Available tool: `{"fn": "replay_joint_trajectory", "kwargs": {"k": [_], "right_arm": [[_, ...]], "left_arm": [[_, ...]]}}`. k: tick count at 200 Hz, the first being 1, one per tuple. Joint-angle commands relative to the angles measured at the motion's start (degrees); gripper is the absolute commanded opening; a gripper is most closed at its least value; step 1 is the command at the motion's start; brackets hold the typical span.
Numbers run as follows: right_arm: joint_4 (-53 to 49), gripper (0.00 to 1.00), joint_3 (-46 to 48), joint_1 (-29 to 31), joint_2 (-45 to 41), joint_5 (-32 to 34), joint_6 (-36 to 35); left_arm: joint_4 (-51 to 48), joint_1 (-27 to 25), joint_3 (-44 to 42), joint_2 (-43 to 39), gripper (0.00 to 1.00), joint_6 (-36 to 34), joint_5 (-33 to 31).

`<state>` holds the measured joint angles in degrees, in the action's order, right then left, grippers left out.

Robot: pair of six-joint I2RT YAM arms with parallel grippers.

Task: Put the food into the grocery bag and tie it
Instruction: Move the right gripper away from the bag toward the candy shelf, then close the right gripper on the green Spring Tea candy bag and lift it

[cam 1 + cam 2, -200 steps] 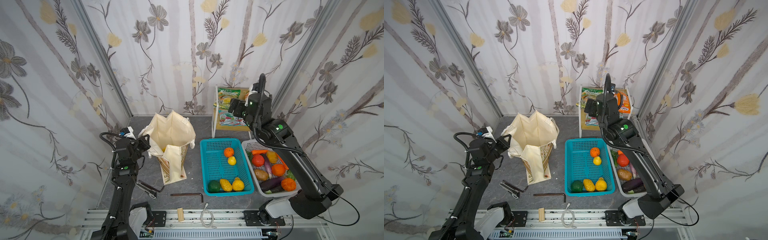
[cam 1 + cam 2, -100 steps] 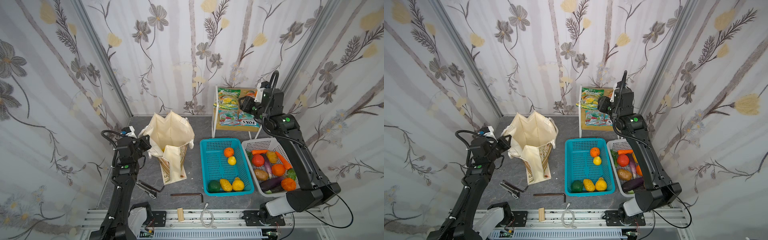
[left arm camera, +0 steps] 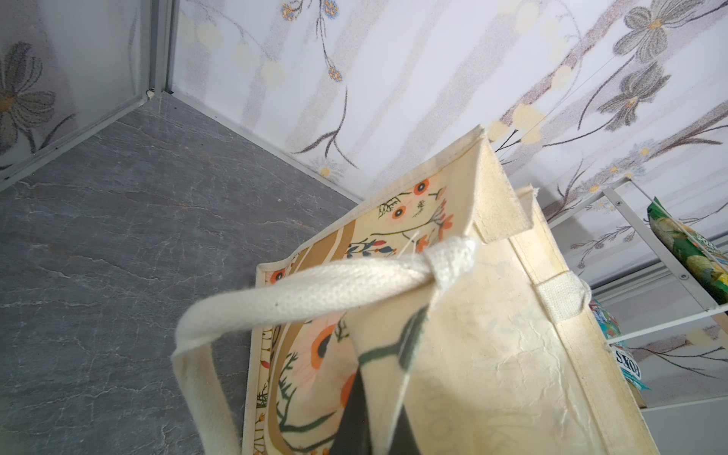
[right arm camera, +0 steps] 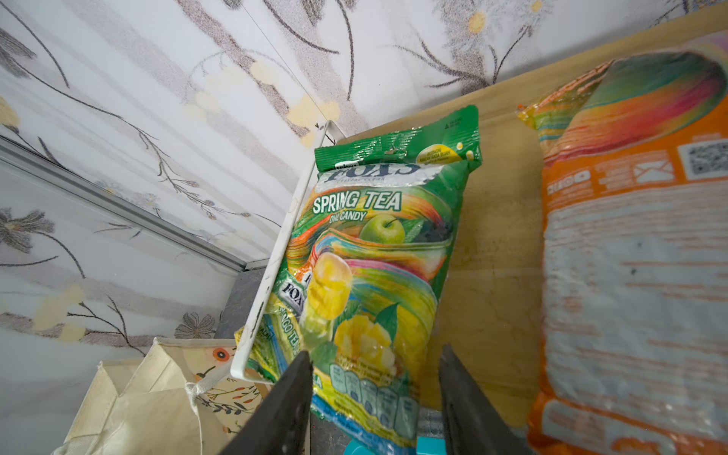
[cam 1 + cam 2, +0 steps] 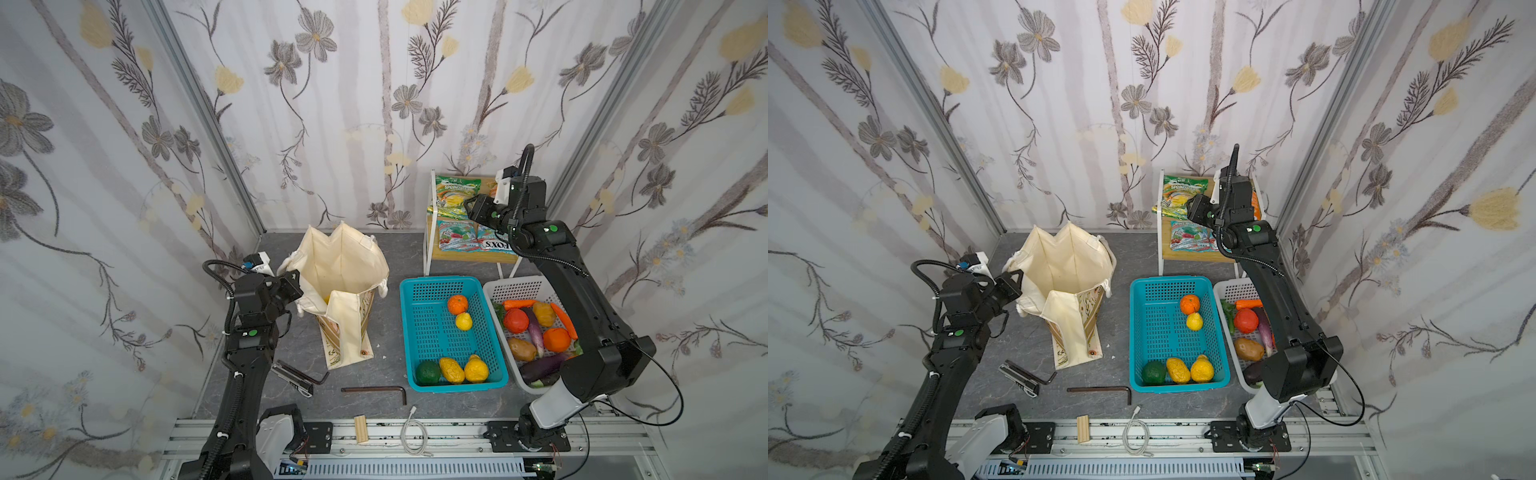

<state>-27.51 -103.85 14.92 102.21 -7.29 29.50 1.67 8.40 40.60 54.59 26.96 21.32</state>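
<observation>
Flat on the wooden shelf (image 4: 496,244), at its far left corner and overhanging the front edge: a green Spring Tea candy packet (image 4: 374,256), printed front up. Straddling that packet's near end, the right gripper (image 4: 376,352), jaws partly apart, one finger (image 4: 287,409) at the packet's edge, a thin gap beside the other; cannot tell whether truly pinched or merely bracketed. Just beside it on the same board, toward the right edge, an orange packet (image 4: 630,256), printed back up. In both top views, nearer the front of the table (image 5: 374,257) than the shelf and toward its right edge: a teal basket (image 5: 428,332) holding an orange (image 5: 457,304) and a lemon (image 5: 464,321), and just beside it a white basket (image 5: 519,286) holding a tomato (image 5: 515,320). Well apart from the green packet, toward the table's left edge, the grocery bag (image 5: 340,266), upright, mouth gaping, cream lining showing. Clamped on the bag's left rim, the left gripper (image 5: 293,282), a rope handle (image 3: 315,291) looped just beside.
</observation>
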Motion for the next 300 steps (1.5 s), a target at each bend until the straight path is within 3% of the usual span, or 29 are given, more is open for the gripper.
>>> {"fn": "replay_joint_trajectory", "kwargs": {"k": [1,43,86,160,200,208,252,300], "right_arm": [[2.76,0.54,0.69,0.02,-0.32,0.64,-0.31],[3.37,0.54,2.02,0.02,-0.45,0.04,-0.08],[6.09,0.42,4.92,0.02,-1.76,-2.17,1.03],[7.77,0.39,7.34,0.02,-2.83,-3.17,1.51],[8.06,0.26,7.35,-0.02,-2.46,-3.28,1.62],[8.06,0.19,7.4,0.02,-2.41,-3.38,1.57],[8.08,0.0,7.38,0.02,-2.78,-2.91,1.53],[7.69,0.0,6.68,-0.06,-4.47,-0.85,0.94]], "left_arm": [[-0.18,-0.05,0.45,-0.1,0.0,-0.16,1.33],[-0.18,-0.04,0.53,-0.1,0.0,-0.01,1.56],[-0.18,-0.03,0.45,-0.1,0.0,-0.07,1.38],[-0.18,-0.03,0.43,0.08,0.0,-0.01,1.39],[-0.18,-0.01,0.45,0.08,0.0,0.0,1.32],[-0.18,-0.05,0.44,0.08,0.0,0.0,1.35],[-0.18,-0.03,0.44,-0.01,0.0,0.11,1.27],[-0.17,-0.05,0.45,-0.14,0.0,0.08,1.35]]}}
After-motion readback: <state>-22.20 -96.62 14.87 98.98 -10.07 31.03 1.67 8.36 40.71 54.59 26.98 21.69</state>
